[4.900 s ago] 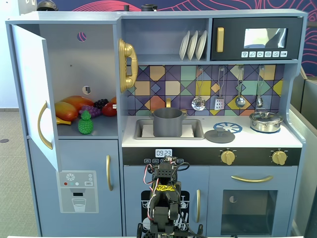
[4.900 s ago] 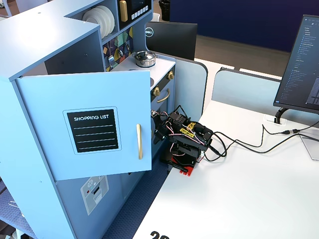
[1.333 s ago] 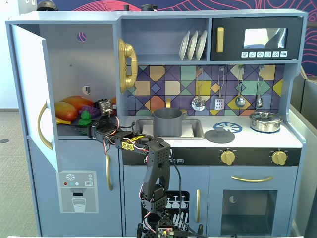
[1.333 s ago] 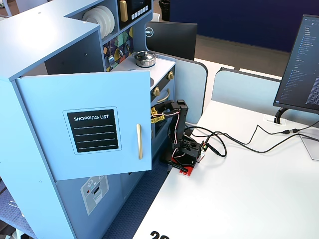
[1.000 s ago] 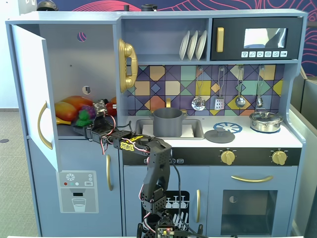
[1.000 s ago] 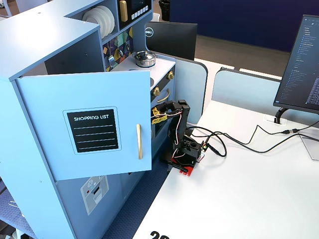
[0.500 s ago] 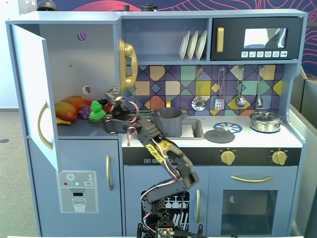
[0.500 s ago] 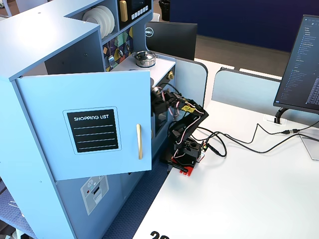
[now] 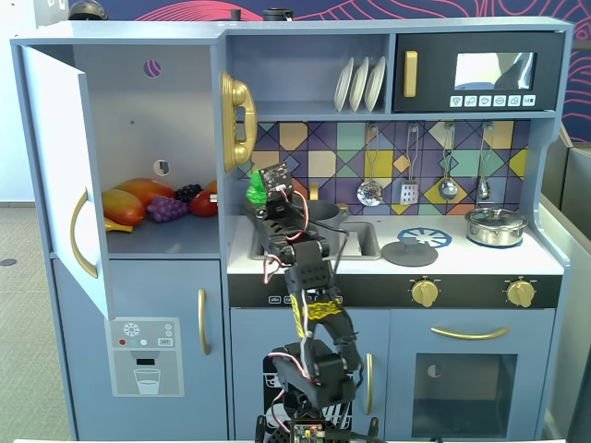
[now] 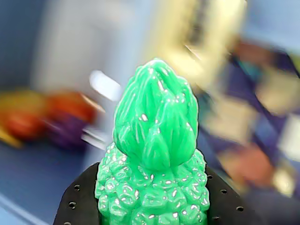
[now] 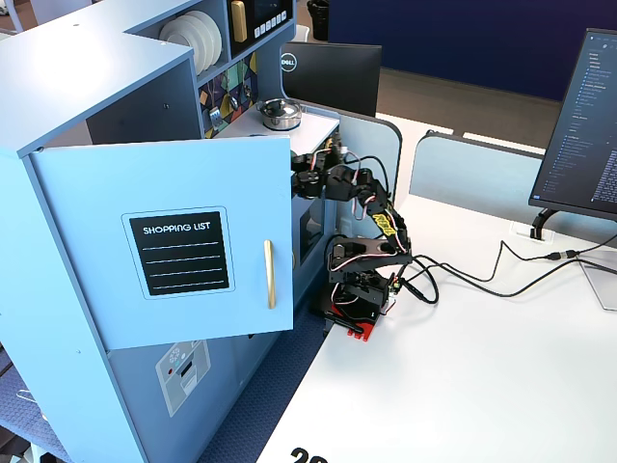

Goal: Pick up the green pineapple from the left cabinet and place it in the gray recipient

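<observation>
Pinching the green pineapple (image 10: 154,159), the gripper (image 9: 261,192) rides raised beside the left cabinet (image 9: 138,138).

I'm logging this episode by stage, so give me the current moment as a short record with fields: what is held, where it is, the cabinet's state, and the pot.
held object: green pineapple, crown up in the wrist view
gripper: gripper shut on the pineapple, black pads on both sides
position: outside the left cabinet, beside the gold phone, above the counter edge
cabinet door: open; other toy fruit on the shelf
gray recipient: dark pot rim mostly hidden behind the arm; pineapple not in it
</observation>
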